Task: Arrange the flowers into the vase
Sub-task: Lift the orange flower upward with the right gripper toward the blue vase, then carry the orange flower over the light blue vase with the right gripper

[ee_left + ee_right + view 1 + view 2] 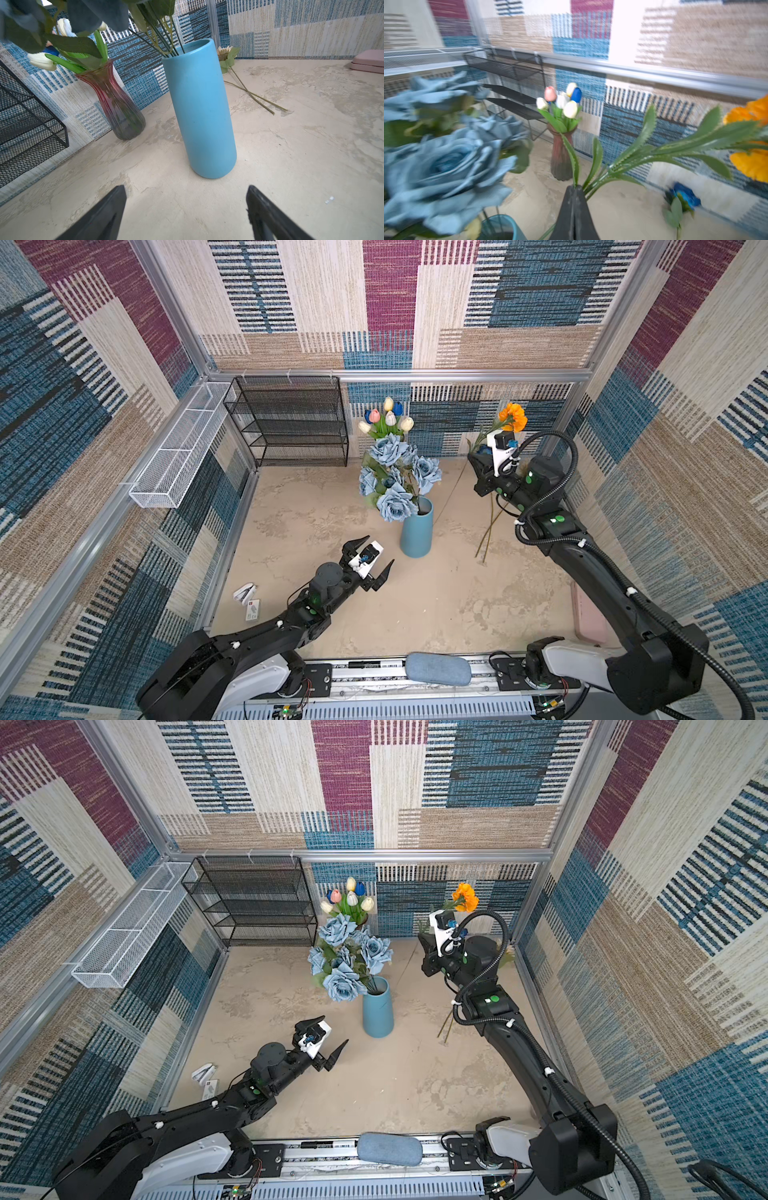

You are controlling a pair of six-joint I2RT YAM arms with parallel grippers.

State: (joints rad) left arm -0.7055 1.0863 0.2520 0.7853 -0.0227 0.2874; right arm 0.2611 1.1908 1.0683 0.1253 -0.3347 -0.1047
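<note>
1. Flowers are sitting in several spots around the table (415, 605). The dusty-blue rose bunch (395, 477) is standing with its stems inside the blue vase (417, 531) near the middle, its blooms leaning out to the left of the rim.
2. White, cream, pink and blue tulips (386, 418) are standing in a ribbed red-to-grey glass vase (116, 104) against the back wall, behind the blue vase.
3. To the right of the blue vase and well apart from it, the right gripper (574, 189) is holding the orange bloom (514, 416) up off the table. Its jaws are clenched together on the green stem, and serrated leaves are fanning out just past the fingertips.
4. Beyond that gripper, the deep-blue rose (685, 196) is lying on the table by the back wall, blurred in the right wrist view.
5. Off to the right of the blue vase, the pale sunflower (224, 53) is lying flat, and two long stems are crossing on the table there.
6. In front of the blue vase, the left gripper (186, 193) is hovering low and pointing at it without touching. Its jaws are spread wide with nothing between them.
7. Against the back wall, a black mesh shelf (291, 423) is standing beside a white wire basket (178, 456).
</note>
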